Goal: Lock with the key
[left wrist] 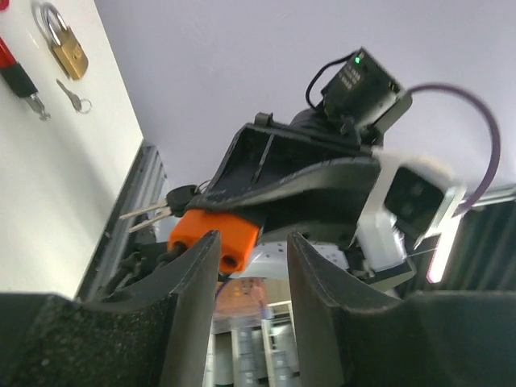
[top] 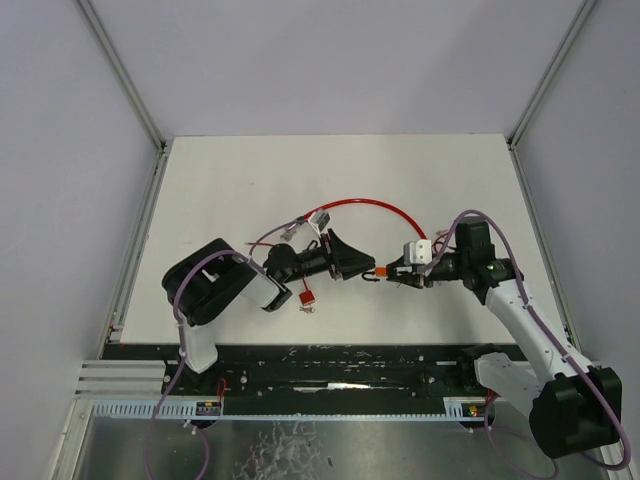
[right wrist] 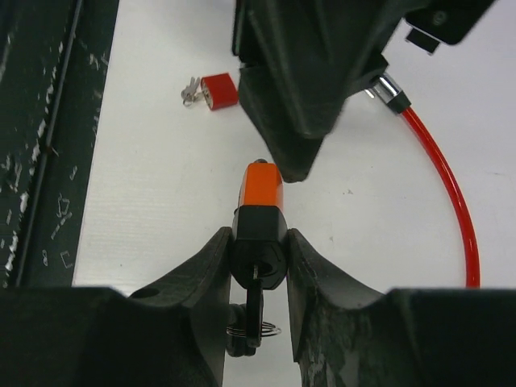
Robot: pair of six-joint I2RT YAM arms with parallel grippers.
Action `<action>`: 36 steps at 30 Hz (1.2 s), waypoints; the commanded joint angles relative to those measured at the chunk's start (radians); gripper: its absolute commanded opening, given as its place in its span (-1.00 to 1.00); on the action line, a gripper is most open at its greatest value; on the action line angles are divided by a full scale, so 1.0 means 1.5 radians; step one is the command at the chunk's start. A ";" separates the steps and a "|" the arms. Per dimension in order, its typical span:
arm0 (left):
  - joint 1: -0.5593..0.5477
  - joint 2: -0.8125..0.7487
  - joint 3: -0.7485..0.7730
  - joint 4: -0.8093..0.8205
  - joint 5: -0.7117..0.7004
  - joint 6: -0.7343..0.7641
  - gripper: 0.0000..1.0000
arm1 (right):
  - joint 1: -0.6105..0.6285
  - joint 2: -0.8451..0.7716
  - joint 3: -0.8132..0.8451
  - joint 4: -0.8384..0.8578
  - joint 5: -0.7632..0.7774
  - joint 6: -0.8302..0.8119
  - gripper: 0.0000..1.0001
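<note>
An orange and black padlock (right wrist: 260, 193) is clamped between the fingers of my right gripper (right wrist: 260, 235), held above the table. A black-headed key (right wrist: 255, 306) sits in its keyhole, with a key ring hanging below. In the left wrist view the padlock's orange body (left wrist: 216, 234) lies just outside the left finger (left wrist: 189, 282), and key blades (left wrist: 147, 214) stick out to the left. My left gripper (left wrist: 251, 242) stands open with nothing between its fingers. Its tip (right wrist: 292, 161) nearly meets the padlock's orange end. From above, both grippers meet at mid-table around the padlock (top: 381, 272).
A red padlock (top: 307, 297) with keys lies on the table near the left arm. A red cable lock (top: 372, 203) arcs behind the grippers. A brass padlock (left wrist: 66, 48) and a loose key (left wrist: 74, 98) lie beside it. Walls enclose the table on three sides.
</note>
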 commanded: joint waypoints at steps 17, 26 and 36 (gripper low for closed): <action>-0.040 -0.251 -0.143 0.053 -0.018 1.060 0.11 | -0.079 -0.018 0.130 -0.013 -0.207 0.256 -1.00; -0.048 -0.245 -0.128 0.052 0.094 1.585 0.36 | -0.117 -0.043 0.167 -0.029 -0.217 0.313 -1.00; -0.088 -0.115 -0.030 0.054 -0.019 1.841 0.37 | -0.144 -0.020 0.186 0.035 -0.280 0.444 -1.00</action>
